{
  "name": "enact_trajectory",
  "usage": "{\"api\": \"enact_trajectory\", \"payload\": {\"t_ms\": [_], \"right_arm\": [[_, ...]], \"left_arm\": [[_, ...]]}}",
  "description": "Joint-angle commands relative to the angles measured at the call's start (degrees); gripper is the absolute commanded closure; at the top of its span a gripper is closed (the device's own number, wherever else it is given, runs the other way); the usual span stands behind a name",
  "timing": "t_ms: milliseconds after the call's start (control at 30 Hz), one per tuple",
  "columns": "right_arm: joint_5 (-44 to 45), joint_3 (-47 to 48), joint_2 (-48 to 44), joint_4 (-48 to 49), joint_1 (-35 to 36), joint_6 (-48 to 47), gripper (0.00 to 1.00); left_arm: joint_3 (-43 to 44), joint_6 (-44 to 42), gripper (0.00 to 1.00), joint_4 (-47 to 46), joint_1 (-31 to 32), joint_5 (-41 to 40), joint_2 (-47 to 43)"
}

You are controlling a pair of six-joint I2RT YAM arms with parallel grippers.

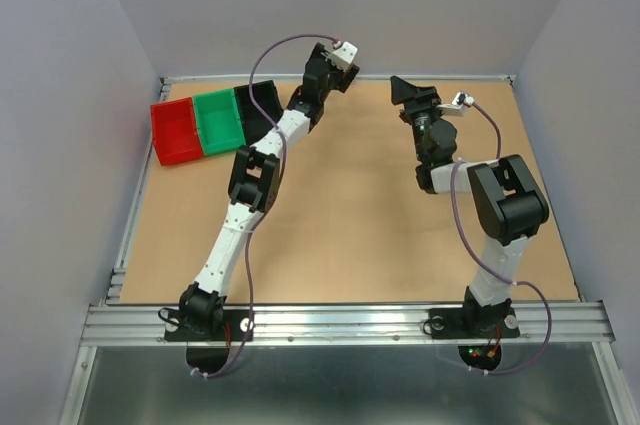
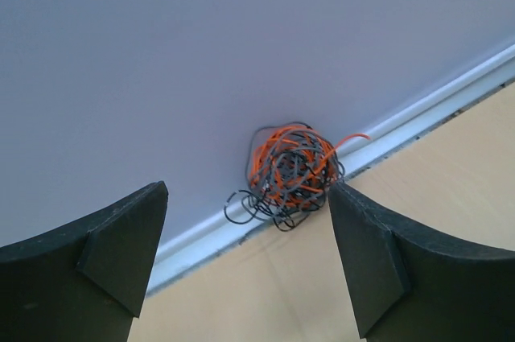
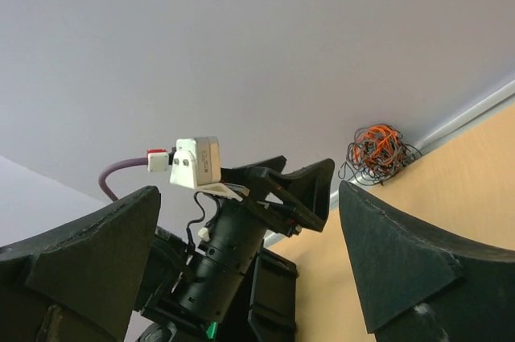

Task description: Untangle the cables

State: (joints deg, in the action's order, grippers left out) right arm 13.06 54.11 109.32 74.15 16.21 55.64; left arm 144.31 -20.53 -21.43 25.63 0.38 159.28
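A tangled ball of orange, grey and black cables [image 2: 291, 173] lies on the tan table against the back rail and wall. My left gripper [image 2: 248, 191] is open and empty, a short way in front of the ball, with the ball between and beyond its fingertips. The ball also shows small in the right wrist view [image 3: 376, 151]. My right gripper [image 3: 249, 189] is open and empty, facing the left gripper [image 3: 302, 177]. In the top view the left gripper [image 1: 330, 67] is at the back edge and the right gripper [image 1: 412, 95] is to its right. The ball does not show there.
Red [image 1: 178, 133], green [image 1: 220, 121] and black [image 1: 258, 110] bins stand in a row at the back left, next to the left arm. The back rail [image 2: 418, 113] and the grey wall close off the table behind the ball.
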Motion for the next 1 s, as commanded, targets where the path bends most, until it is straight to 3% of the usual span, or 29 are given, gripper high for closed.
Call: {"api": "enact_trajectory", "payload": {"t_ms": [0,33,100,367,400,433,600,667,700,767,867,967], "right_arm": [[-0.2,-2.3,-3.8,8.1,0.1,-1.5,0.03],[-0.3,-2.7,-4.4,8.4,0.1,-1.8,0.03],[-0.6,-3.4,-5.2,8.6,0.1,-2.2,0.03],[-0.8,-5.4,-7.8,9.2,0.1,-3.3,0.03],[-0.9,-5.9,-8.3,9.3,0.1,-3.3,0.03],[-1.1,-6.1,-8.6,9.5,0.1,-3.2,0.03],[-2.3,-7.1,-9.6,10.3,0.1,-2.8,0.03],[-2.9,-6.9,-9.5,10.6,0.0,-2.5,0.03],[-3.4,-6.7,-9.1,10.8,0.1,-2.5,0.03],[-3.7,-6.1,-8.6,10.9,0.1,-2.3,0.03],[-4.4,-4.9,-7.1,11.0,0.1,-2.3,0.03],[-6.1,-2.9,-5.0,10.3,0.1,-4.2,0.03]], "left_arm": [[-0.3,-19.9,0.07,-9.2,2.3,-1.6,2.0],[-1.0,-29.1,0.07,-9.2,2.8,-1.7,2.8],[-1.5,-35.4,0.08,-10.6,3.0,-2.0,4.9],[0.3,-51.4,0.11,-8.5,2.5,2.4,9.4],[2.1,-53.7,0.15,-7.8,2.3,2.6,12.1],[5.1,-54.3,0.38,-8.8,2.0,2.5,13.4],[6.2,-56.4,0.42,-12.1,0.7,4.4,15.6],[7.4,-58.6,0.53,-11.5,0.4,4.5,17.1],[8.2,-59.3,0.74,-11.5,0.2,4.5,17.4],[8.0,-59.4,0.97,-11.7,-0.5,5.3,17.4],[7.2,-57.6,1.00,-13.0,-1.1,5.2,16.9],[0.5,-51.4,1.00,-18.1,-2.1,5.3,9.9]]}}
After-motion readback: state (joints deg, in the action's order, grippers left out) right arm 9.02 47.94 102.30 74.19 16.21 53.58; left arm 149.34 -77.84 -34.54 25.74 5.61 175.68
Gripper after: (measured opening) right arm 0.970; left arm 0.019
